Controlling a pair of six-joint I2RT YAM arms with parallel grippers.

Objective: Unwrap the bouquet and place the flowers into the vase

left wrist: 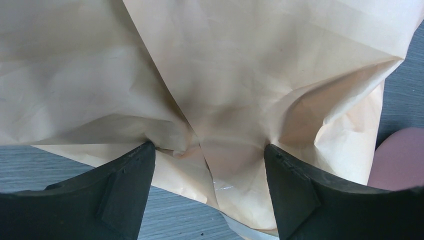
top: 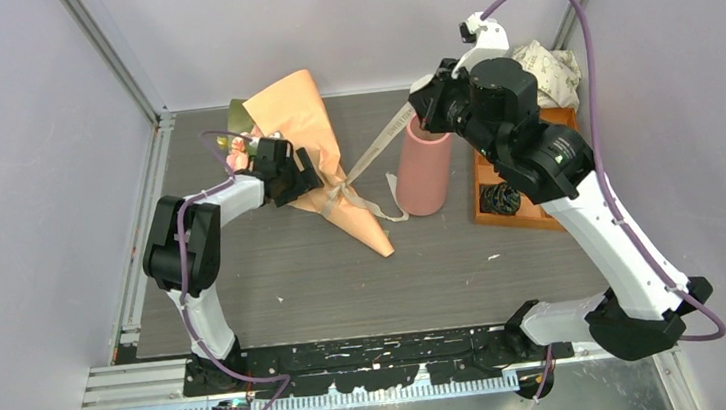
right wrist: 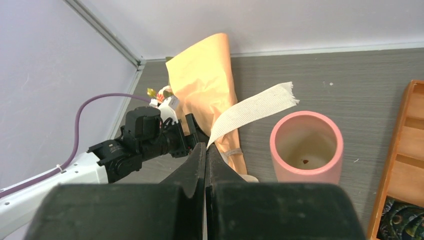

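Note:
The bouquet (top: 307, 130) lies on the table, a peach-tan paper cone with its point toward the front. Pink flowers (top: 237, 155) peek out at its wide back-left end. My left gripper (top: 306, 175) straddles the cone, and both fingertips (left wrist: 145, 150) dent the paper (left wrist: 225, 75) from either side. My right gripper (right wrist: 206, 146) is shut on the beige ribbon (right wrist: 255, 110). The ribbon (top: 374, 154) runs taut from the bouquet's tie up to that gripper (top: 416, 99). The salmon-pink vase (top: 422, 164) stands upright just right of the bouquet, and its inside (right wrist: 306, 147) holds no flowers.
An orange compartment tray (top: 530, 204) sits right of the vase with a dark object in it. Crumpled white printed paper (top: 549, 67) lies at the back right corner. Walls close in the table at left, back and right.

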